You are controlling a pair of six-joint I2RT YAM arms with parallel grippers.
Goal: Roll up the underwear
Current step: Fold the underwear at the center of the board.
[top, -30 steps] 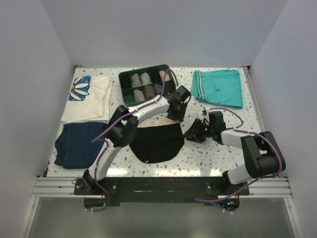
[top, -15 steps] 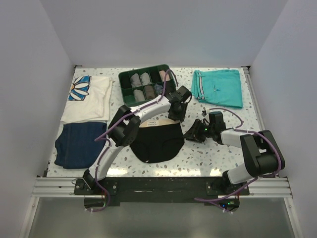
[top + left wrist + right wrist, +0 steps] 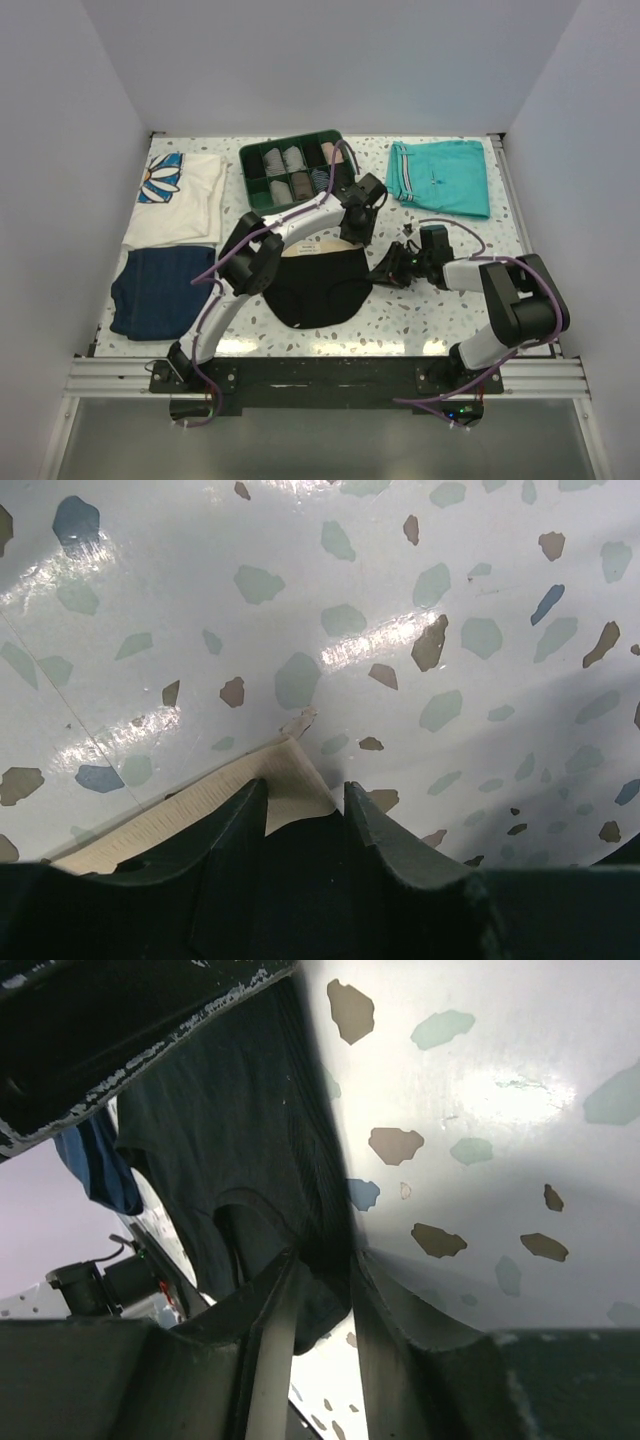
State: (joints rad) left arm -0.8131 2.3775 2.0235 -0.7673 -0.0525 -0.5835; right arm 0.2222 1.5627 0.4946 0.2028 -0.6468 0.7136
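The black underwear (image 3: 318,287) lies flat mid-table, its beige waistband (image 3: 312,250) along the far edge. My left gripper (image 3: 352,234) is down on the waistband's far right corner. In the left wrist view its jaws (image 3: 303,790) stand narrow, with the beige corner (image 3: 200,818) and black fabric between them. My right gripper (image 3: 386,271) is at the underwear's right edge. In the right wrist view its jaws (image 3: 325,1260) are still slightly open around the edge of the black fabric (image 3: 240,1130).
A green compartment tray (image 3: 252,158) with several small rolls stands at the back. Teal shorts (image 3: 440,178) lie at the back right. A white daisy shirt (image 3: 185,200) and a navy folded garment (image 3: 155,290) lie at the left.
My right gripper has shifted slightly left onto the underwear's right edge, and the fabric there has hardly moved. My left gripper has barely moved.
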